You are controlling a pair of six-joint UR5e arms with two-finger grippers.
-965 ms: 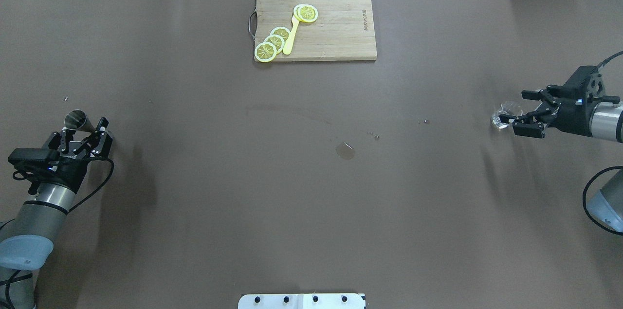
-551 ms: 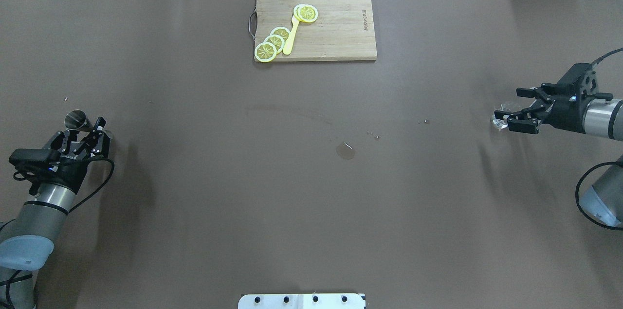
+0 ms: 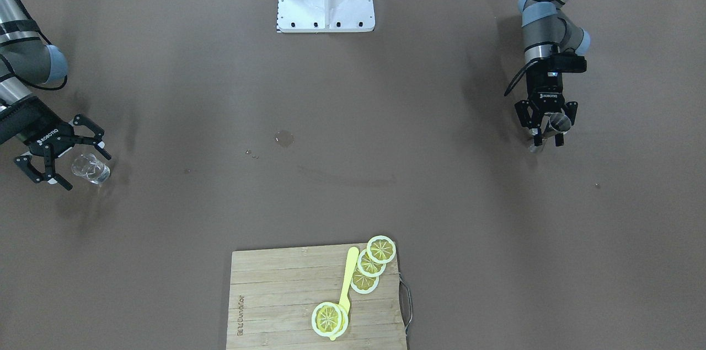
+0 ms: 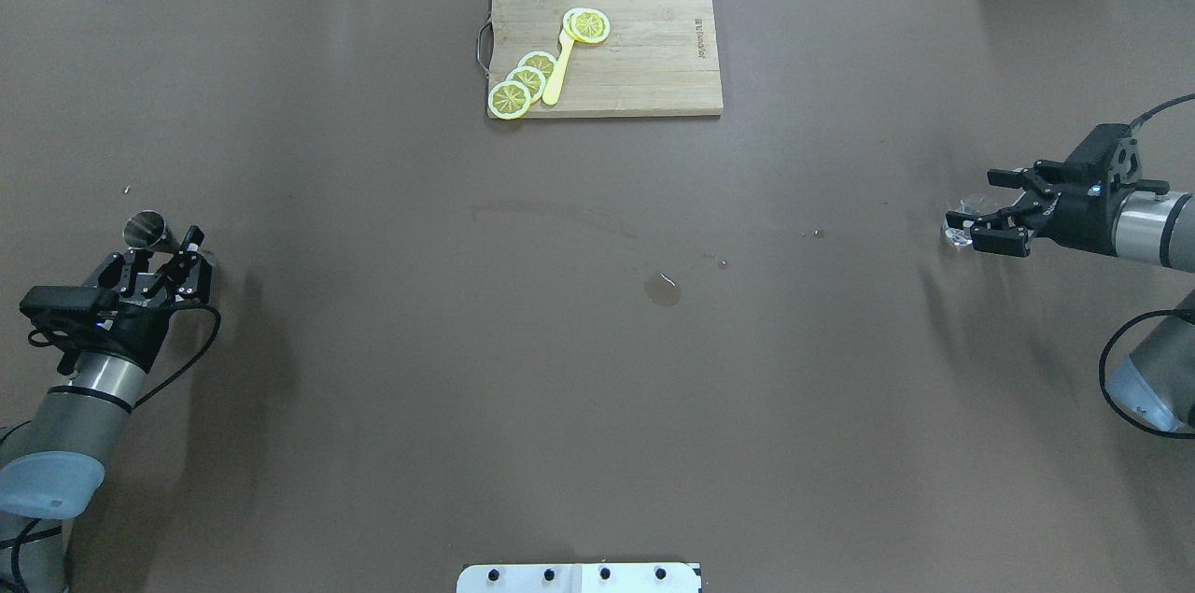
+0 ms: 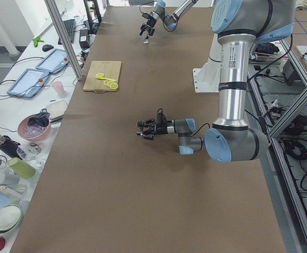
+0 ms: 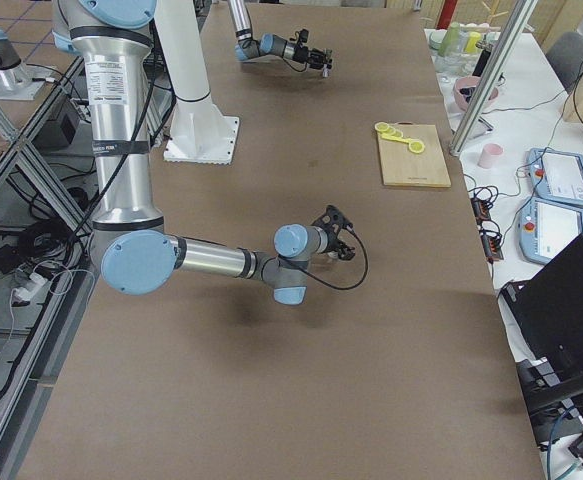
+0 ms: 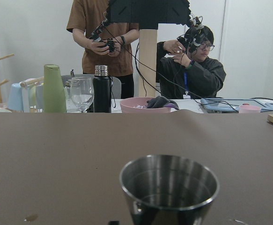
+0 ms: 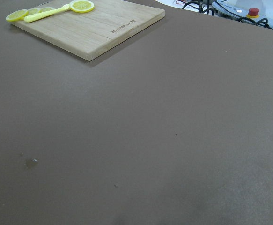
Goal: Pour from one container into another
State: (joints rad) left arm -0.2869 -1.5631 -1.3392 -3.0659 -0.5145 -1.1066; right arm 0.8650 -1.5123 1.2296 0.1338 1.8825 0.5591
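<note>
A small metal cup [image 4: 145,227] [image 3: 561,123] stands at the table's left end and fills the lower middle of the left wrist view [image 7: 169,185]. My left gripper [image 4: 161,252] [image 3: 545,138] is level with the cup, closing on its body from the near side. At the right end stands a clear glass [image 4: 960,233] [image 3: 94,169]. My right gripper [image 4: 973,212] [image 3: 83,169] is open, its fingers spread to either side of the glass. The right wrist view shows the table and a cutting board, with the glass out of sight.
A wooden cutting board [image 4: 644,61] [image 3: 276,295] with lemon slices [image 4: 526,81] and a yellow spoon [image 4: 558,70] lies at the far middle. A small puddle [image 4: 662,290] marks the table's centre. Operators, bottles and a wine glass [image 7: 82,93] show beyond the far edge.
My left gripper's fingers have drawn in around the metal cup. My right gripper has shifted slightly left, toward the glass, staying open.
</note>
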